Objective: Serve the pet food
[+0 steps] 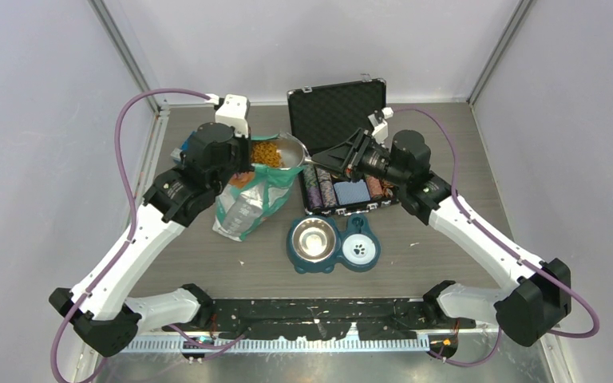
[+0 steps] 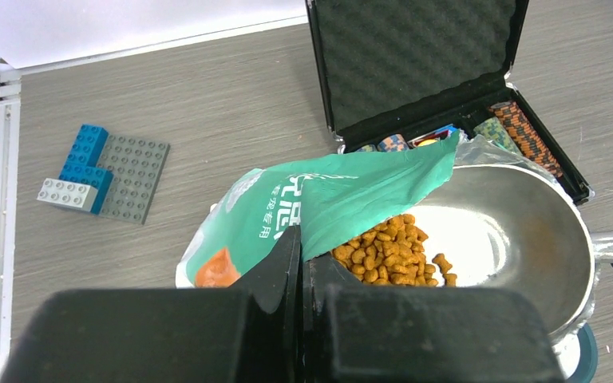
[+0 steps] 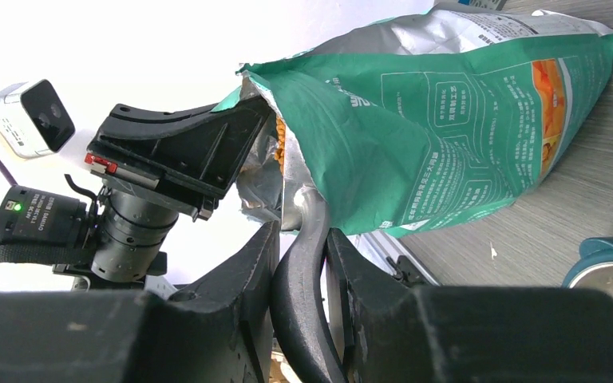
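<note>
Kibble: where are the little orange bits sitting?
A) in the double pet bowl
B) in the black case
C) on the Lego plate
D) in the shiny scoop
D: the kibble lies heaped in the metal scoop at the mouth of the bag, while the bowl is empty.

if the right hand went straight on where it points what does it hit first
The right hand would likely meet the teal-and-white foil food bag first, just past the steel scoop it grips; depth unclear.
</note>
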You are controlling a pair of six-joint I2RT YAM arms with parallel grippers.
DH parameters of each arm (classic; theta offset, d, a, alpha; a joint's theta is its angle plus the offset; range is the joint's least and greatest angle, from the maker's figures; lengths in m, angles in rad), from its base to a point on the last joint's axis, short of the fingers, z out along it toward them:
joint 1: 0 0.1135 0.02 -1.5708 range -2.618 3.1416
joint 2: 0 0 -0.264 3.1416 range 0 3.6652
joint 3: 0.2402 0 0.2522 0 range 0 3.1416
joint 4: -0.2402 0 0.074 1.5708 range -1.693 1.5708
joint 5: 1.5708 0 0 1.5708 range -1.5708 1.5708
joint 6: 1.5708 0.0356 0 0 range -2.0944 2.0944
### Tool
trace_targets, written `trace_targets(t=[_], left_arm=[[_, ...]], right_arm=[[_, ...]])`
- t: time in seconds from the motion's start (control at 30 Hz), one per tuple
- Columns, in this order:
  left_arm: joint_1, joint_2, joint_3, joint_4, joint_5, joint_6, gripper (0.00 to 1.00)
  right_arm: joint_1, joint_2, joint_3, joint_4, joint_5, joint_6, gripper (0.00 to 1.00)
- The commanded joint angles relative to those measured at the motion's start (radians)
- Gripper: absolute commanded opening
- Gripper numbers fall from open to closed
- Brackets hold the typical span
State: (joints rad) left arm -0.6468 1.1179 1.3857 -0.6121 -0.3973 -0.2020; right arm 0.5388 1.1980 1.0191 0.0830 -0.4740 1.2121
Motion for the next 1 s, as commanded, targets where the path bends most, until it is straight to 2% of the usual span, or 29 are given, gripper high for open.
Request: trace_targets(t=[0.0, 0.17, 0.37, 0.97], left_arm=[[0.004, -0.042, 0.078, 0.054, -0.054, 0.010, 0.00], [0.005, -0.026, 0.097, 0.048, -0.120, 0.037, 0.00], [0.006, 0.012, 0.128, 0.052, -0.196, 0.063, 0.00], [0.006, 0.001, 0.119, 0.081, -0.152, 0.086, 0.00]], right_arm=[[-0.037, -0.032, -0.024, 0.122, 0.086, 0.052, 0.05], [-0.050, -0.031, 0.001, 0.071, 0.063, 0.027, 0.05], [-0.061, -0.041, 0.083, -0.169, 0.071, -0.087, 0.05], [-0.106, -0.076, 0.185, -0.344, 0.047, -0.157, 0.05]])
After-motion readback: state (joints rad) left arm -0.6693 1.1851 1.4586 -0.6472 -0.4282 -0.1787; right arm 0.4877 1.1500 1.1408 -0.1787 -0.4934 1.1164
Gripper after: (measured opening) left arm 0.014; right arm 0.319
